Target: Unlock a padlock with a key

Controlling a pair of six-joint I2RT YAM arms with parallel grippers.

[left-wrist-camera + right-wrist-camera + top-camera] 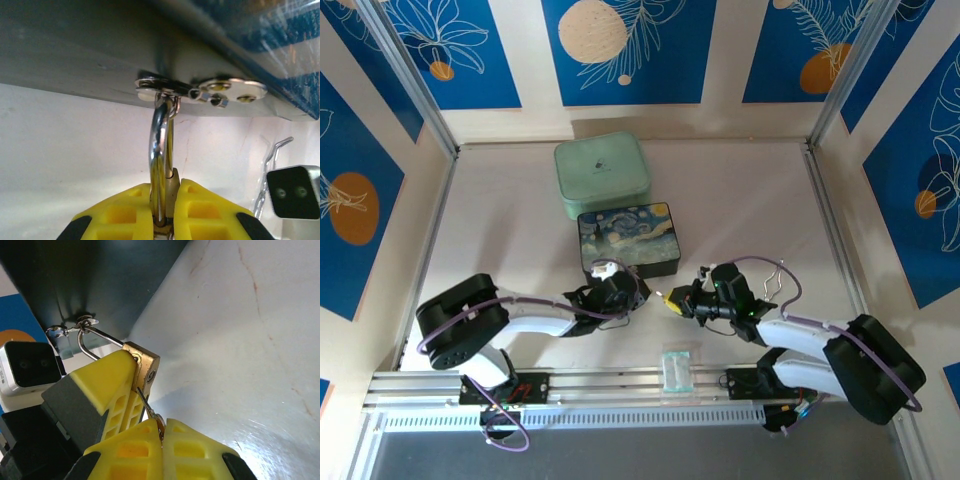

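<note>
- A clear packet [676,370] lies on the metal rail [610,382] between the two arm bases. Any print on it is too small to read.
- The left gripper [169,188] is clamped on the padlock [161,145]. Its yellow fingers [125,212] squeeze the brass body from both sides, and the silver shackle rises out between them.
- The right gripper [161,424] is pinched tight on the key [150,409], with the head caught between the fingertips.
- In the right wrist view the thin blade slants up to the underside of the brass body. Whether it sits fully in the keyhole cannot be told.
- The padlock hangs at the near face of the painted box [625,238], and its shackle is threaded through the silver hasp [200,90] screwed to that dark wall.
- The lid of the box carries a swirling night-sky painting in blue and yellow.
- Bent silver wire loops [772,280] lie on the pale table [510,220], just right of the right gripper.
- A mint-green case [602,175] with rounded corners sits just behind the painted box. The small dark mark at the middle of its lid is too small to read.
- Farthest back stand blue wall panels [460,50] with white leaf outlines and orange and cream discs.
</note>
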